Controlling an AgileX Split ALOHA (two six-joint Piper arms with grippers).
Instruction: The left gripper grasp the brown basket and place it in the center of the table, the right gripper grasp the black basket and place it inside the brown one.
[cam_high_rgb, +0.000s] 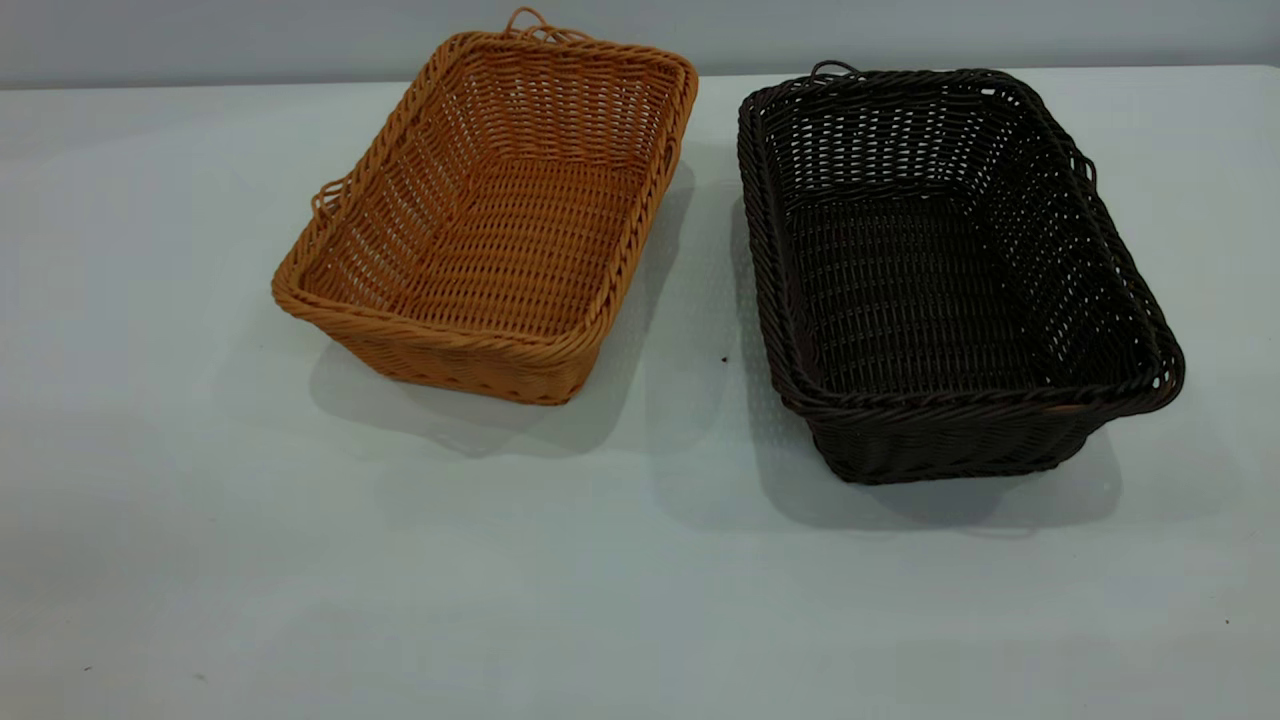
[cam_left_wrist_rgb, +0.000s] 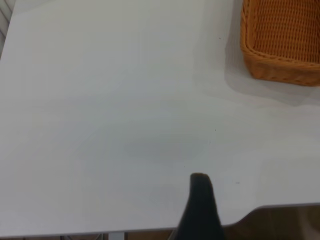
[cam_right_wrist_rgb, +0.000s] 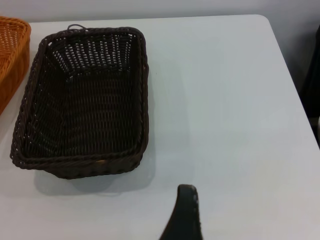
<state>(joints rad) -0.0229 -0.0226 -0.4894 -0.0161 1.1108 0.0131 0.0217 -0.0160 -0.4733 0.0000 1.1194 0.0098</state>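
The brown basket (cam_high_rgb: 500, 220) stands on the table (cam_high_rgb: 640, 580) at the back left, and one corner of it shows in the left wrist view (cam_left_wrist_rgb: 282, 40). The black basket (cam_high_rgb: 940, 270) stands beside it at the right, a narrow gap between them; it also shows in the right wrist view (cam_right_wrist_rgb: 82, 100). Both baskets are empty. Neither gripper shows in the exterior view. My left gripper (cam_left_wrist_rgb: 247, 200) hangs above the table's edge, far from the brown basket; only one dark finger (cam_left_wrist_rgb: 200, 205) shows. My right gripper (cam_right_wrist_rgb: 240, 210) is above bare table near the black basket; one finger (cam_right_wrist_rgb: 186, 212) shows. Both are empty.
The table's edge (cam_left_wrist_rgb: 280, 206) runs close under the left gripper. A rounded table corner (cam_right_wrist_rgb: 265, 20) and edge lie beside the black basket in the right wrist view. A pale wall (cam_high_rgb: 200, 40) stands behind the table. Bare table lies in front of both baskets.
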